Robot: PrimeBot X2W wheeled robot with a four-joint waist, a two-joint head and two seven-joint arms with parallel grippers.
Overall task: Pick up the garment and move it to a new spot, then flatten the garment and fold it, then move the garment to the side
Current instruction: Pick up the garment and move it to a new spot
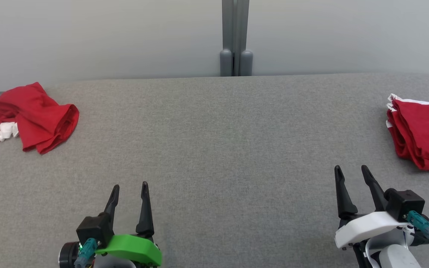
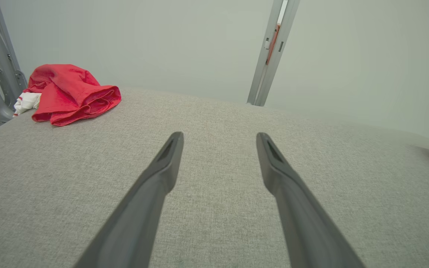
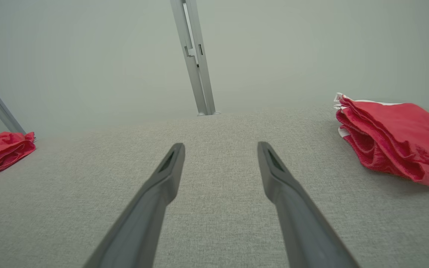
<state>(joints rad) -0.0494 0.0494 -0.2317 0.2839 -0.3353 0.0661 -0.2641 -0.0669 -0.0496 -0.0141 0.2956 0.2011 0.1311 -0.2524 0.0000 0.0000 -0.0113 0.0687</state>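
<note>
The left gripper (image 1: 130, 185) and the right gripper (image 1: 350, 167) hover over the grey tabletop (image 1: 214, 149), fingers spread, holding nothing. The crumpled red garment (image 1: 37, 117) lies well ahead-left of the left gripper. A folded red garment (image 1: 423, 134) sits near the right gripper, ahead-right.

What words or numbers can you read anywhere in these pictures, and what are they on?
None: no word, number or sign shows on the crumpled red and white garment, the folded red and white cloth pile, the grey fabric-covered table or the grey metal post behind it.
</note>
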